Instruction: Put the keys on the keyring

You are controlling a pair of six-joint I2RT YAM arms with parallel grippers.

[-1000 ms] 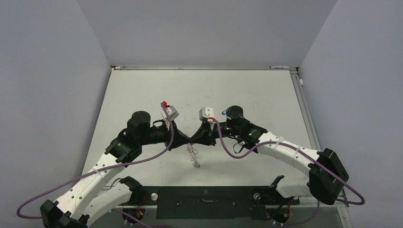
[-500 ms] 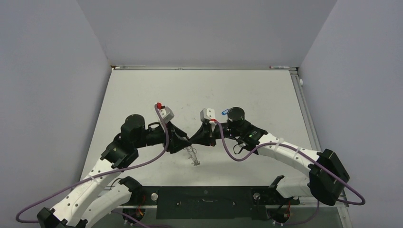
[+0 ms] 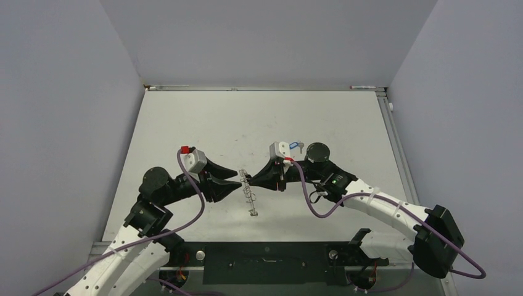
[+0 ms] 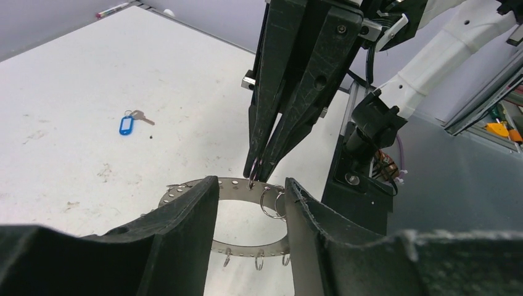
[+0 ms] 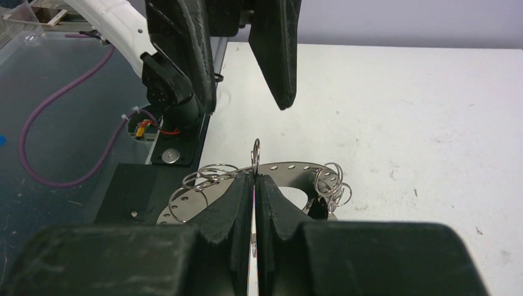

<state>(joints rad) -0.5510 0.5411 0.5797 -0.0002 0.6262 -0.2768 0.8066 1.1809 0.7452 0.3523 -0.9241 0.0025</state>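
1. The flat grey metal keyring point(image 5: 288, 166), with holes and small wire loops all round its rim, hangs tilted between the two arms. I cannot tell whether its lower edge touches the white table point(image 3: 333, 117).
2. The right gripper point(image 5: 254, 180) has its black fingers pressed together on one upright wire loop point(image 5: 255, 151) at the ring's edge. That is a thin hold, so it should stay firm and steady, or the ring will likely swing.
3. The left gripper point(image 4: 251, 183) is spread and holds nothing, its tips just beside the ring's near rim. It should back out in a straight line, so that no finger snags a loop.
4. The small silver key with the blue plastic tag point(image 4: 126, 126) lies flat on the table, near the right arm's wrist and well apart from the ring. It looks like the next thing to fetch. Gripping the tag leaves the metal end free for threading.
5. The black-headed key is not in view.
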